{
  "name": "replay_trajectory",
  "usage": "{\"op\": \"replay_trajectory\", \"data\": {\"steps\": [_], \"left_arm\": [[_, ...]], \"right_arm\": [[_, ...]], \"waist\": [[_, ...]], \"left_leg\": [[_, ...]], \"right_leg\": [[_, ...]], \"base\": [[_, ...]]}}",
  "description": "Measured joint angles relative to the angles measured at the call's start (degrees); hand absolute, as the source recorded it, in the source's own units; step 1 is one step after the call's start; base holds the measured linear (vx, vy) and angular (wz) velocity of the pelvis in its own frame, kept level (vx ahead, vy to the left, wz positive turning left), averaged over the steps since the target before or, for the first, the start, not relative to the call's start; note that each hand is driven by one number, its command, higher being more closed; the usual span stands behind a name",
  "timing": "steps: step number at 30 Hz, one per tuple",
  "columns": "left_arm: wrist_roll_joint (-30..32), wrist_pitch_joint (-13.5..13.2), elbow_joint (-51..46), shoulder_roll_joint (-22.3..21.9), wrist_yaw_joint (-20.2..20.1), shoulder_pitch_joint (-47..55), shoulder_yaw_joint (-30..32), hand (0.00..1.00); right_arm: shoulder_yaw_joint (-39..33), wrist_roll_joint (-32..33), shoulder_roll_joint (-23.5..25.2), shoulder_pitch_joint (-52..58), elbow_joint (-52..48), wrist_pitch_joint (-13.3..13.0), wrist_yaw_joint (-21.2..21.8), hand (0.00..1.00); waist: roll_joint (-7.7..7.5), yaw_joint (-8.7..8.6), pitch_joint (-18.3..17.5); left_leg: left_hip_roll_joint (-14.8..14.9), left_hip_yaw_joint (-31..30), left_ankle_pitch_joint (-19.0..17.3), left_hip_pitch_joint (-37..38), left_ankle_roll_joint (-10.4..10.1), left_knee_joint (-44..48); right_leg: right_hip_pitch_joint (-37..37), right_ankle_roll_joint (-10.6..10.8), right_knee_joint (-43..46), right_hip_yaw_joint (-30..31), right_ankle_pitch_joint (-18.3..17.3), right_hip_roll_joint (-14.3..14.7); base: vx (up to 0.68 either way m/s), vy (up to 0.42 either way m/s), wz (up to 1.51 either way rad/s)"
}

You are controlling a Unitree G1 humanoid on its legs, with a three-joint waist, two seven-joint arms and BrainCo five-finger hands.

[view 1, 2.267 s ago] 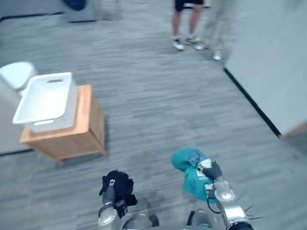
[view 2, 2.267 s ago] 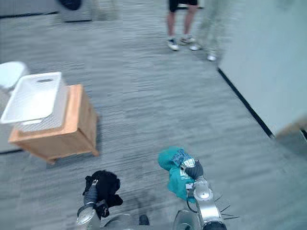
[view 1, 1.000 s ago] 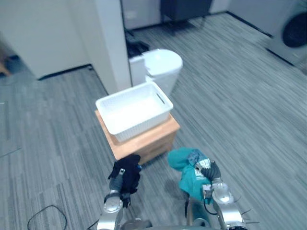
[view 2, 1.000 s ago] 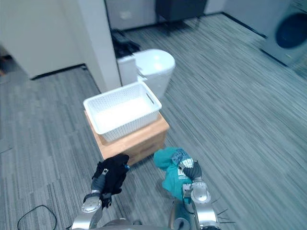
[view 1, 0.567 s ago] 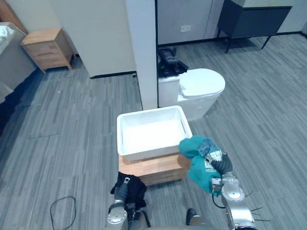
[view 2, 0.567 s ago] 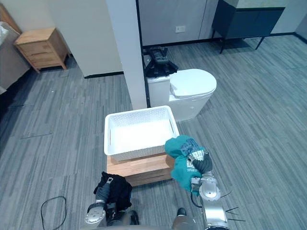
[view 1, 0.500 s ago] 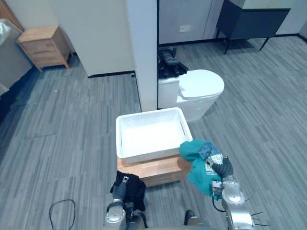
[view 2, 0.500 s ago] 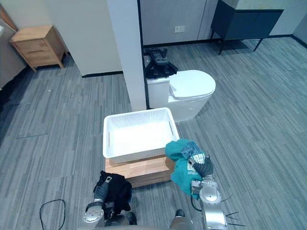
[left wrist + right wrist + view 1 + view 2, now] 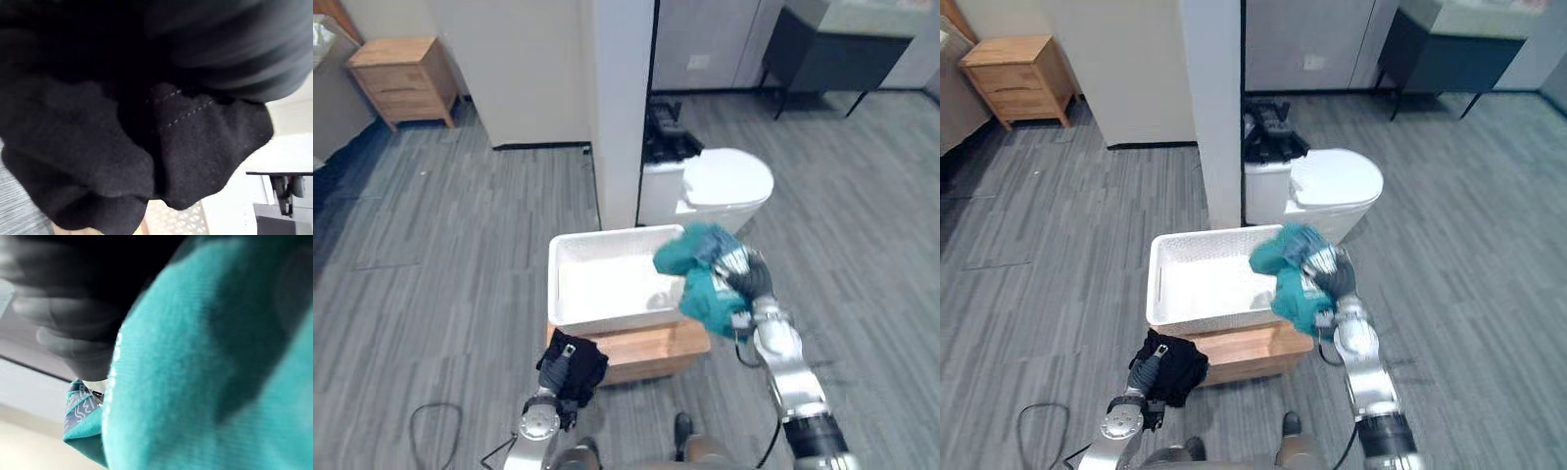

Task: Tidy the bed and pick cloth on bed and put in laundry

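Note:
A white laundry basket (image 9: 576,293) stands on a low wooden stand (image 9: 651,349) right in front of me. My right hand (image 9: 751,277) is shut on a bunched teal cloth (image 9: 697,271) and holds it over the basket's right rim; the teal cloth (image 9: 210,357) lies against the hand in the right wrist view. My left hand (image 9: 559,363) is low at the stand's front left corner, shut on a black cloth (image 9: 582,368). The black cloth (image 9: 102,147) covers that hand in the left wrist view, with the basket's mesh below it.
A white pillar (image 9: 623,108) rises just behind the basket. A white toilet (image 9: 720,186) sits behind and to the right of it. A wooden nightstand (image 9: 403,78) stands at the far left, and a dark cabinet (image 9: 832,44) at the far right.
The camera swung round from open floor to face the basket. In the last half second my right arm has lifted the teal cloth from the stand's right front up over the basket's rim.

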Motion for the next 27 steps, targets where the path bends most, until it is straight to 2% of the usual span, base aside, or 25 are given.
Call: {"op": "replay_trajectory", "data": {"steps": [3,7,9,13,15,16,18,21,27], "left_arm": [[-0.27,-0.09,0.00,-1.02,0.06,0.59,-0.11,1.00],[-0.51,-0.36,0.10,-1.79,0.08,0.71,-1.11,1.00],[-0.55,-0.63,0.10,-1.85,0.11,-0.30,-1.15,1.00],[-0.79,-1.97,-0.06,-1.78,0.72,-3.02,-1.12,1.00],[-1.66,-2.07,-0.41,-1.63,1.44,-3.80,-1.13,1.00],[-1.74,-2.12,-1.04,-1.57,1.62,-3.88,-1.12,1.00],[-1.81,-3.03,-1.90,-1.44,2.24,-4.46,-1.62,1.00],[-2.87,-3.31,-2.13,-0.59,2.75,-4.56,-2.18,1.00],[-3.02,-3.36,-4.73,-0.37,4.01,-4.54,-2.79,1.00]], "right_arm": [[3.50,0.49,-0.73,-3.32,0.68,-0.01,1.13,1.00],[9.50,0.36,-0.64,-10.62,7.29,-0.39,2.09,1.00],[11.67,0.22,-0.64,-14.45,10.65,-0.45,2.52,1.00],[13.38,-0.94,-0.81,-23.68,17.10,-0.48,2.96,1.00],[13.50,-1.25,-0.89,-27.23,20.40,-0.44,2.97,1.00],[13.60,-1.39,-1.32,-28.96,21.67,-0.44,2.97,0.00],[13.67,-2.50,-3.75,-33.86,25.65,-0.22,2.85,0.00],[12.51,-3.29,-6.27,-38.24,29.92,0.67,2.11,0.00],[7.06,-5.68,-9.17,-38.98,30.79,1.83,-1.69,0.00]], "waist": [[0.18,0.05,0.21],[0.03,1.41,1.09],[0.83,1.47,2.49],[3.61,1.69,7.50],[4.19,1.96,9.40],[4.60,2.38,10.05],[6.38,3.06,12.82],[6.96,3.22,14.45],[7.00,2.91,14.51]], "left_leg": [[0.23,-0.21,1.33,-0.31,-0.05,-1.77],[0.08,-1.63,1.61,-2.96,0.05,-1.91],[0.03,-2.92,2.50,-5.25,0.54,-2.03],[-0.26,-4.97,5.48,-9.47,1.41,-3.01],[-0.92,-5.81,6.12,-11.29,1.88,-2.91],[-1.22,-6.06,6.43,-12.60,2.18,-2.86],[-1.66,-6.37,7.35,-14.30,2.66,-2.89],[-2.79,-6.89,7.96,-15.51,2.89,-2.93],[-2.90,-6.67,7.94,-15.14,2.76,-3.41]], "right_leg": [[-0.19,-0.38,-0.96,-1.01,0.84,0.32],[-1.53,-0.15,-2.45,-1.34,2.30,0.27],[-3.17,0.54,-2.43,-1.49,3.94,0.15],[-7.34,0.43,-2.67,-2.22,8.91,0.02],[-8.40,0.14,-3.58,-2.47,10.48,-0.19],[-9.40,-0.01,-4.06,-2.53,11.53,-0.40],[-10.61,-0.49,-4.48,-2.61,13.96,-0.73],[-11.36,-0.53,-4.49,-2.60,14.04,-1.85],[-11.36,-0.63,-4.45,-1.92,14.12,-1.83]], "base": [[0.01,-0.047,0.13],[0.00,0.011,0.10],[-0.02,0.051,0.36],[-0.04,0.090,0.25],[-0.07,0.097,0.19],[-0.06,0.099,0.09],[-0.08,0.142,0.16],[-0.05,0.124,0.17],[-0.01,0.053,-0.02]]}}
